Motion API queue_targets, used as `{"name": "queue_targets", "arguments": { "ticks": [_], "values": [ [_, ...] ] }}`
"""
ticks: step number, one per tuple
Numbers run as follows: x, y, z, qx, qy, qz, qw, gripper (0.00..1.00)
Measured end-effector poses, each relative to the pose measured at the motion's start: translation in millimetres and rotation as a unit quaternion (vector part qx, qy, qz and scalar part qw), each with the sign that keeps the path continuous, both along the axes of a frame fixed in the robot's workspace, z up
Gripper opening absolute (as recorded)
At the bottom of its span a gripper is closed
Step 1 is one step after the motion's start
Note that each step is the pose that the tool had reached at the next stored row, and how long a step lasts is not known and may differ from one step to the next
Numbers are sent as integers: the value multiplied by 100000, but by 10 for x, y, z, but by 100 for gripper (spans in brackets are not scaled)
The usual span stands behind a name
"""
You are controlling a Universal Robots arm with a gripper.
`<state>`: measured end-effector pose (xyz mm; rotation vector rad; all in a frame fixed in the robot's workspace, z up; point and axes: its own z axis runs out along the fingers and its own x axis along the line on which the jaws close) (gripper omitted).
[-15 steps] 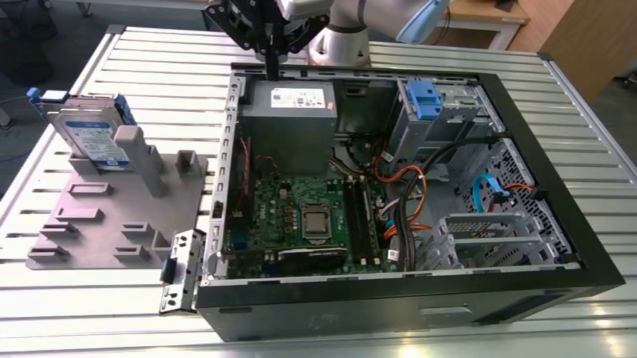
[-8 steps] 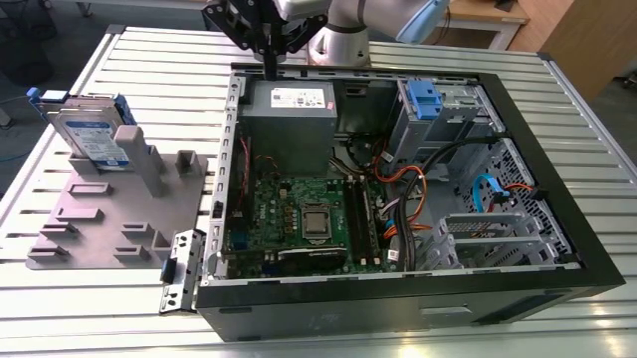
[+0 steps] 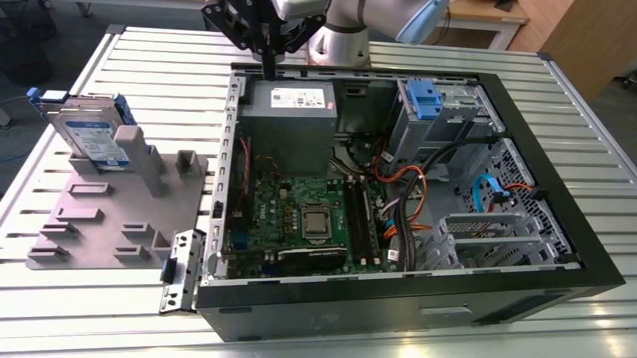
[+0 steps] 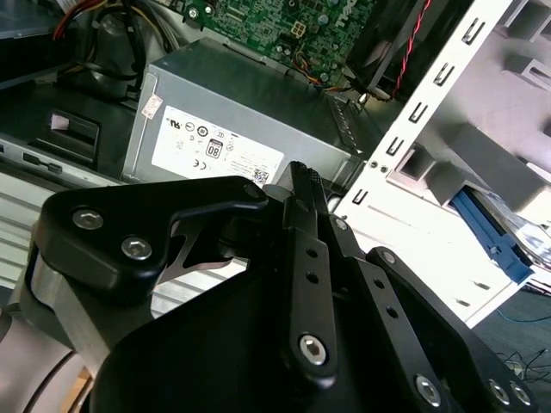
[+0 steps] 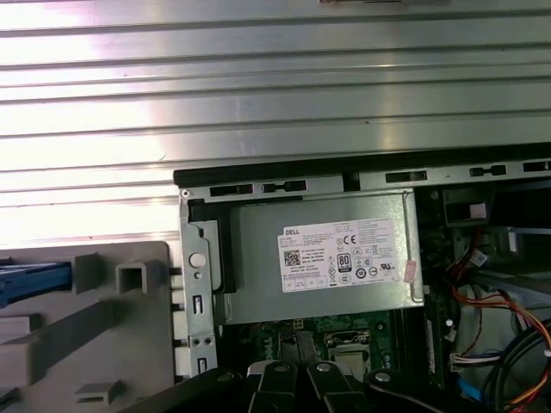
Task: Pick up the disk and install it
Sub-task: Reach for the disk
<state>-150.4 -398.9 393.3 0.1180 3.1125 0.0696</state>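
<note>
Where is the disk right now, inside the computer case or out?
Out. The disk stands on edge in the grey holder, beside the open case.

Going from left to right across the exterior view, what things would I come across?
disk → grey power supply box → blue plastic clip → blue cable

Posts [image 3: 139, 160] hem disk [image 3: 88, 133]; power supply [image 3: 291, 112], cables [image 3: 410, 190] crowd open case [image 3: 398, 294].
</note>
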Motion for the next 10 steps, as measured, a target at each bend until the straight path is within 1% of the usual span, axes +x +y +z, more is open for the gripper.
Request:
{"name": "queue_targets", "arguments": {
  "ticks": [10],
  "values": [
    [-27,0,0,8,-3,-4,100000,11]
  ]
}}
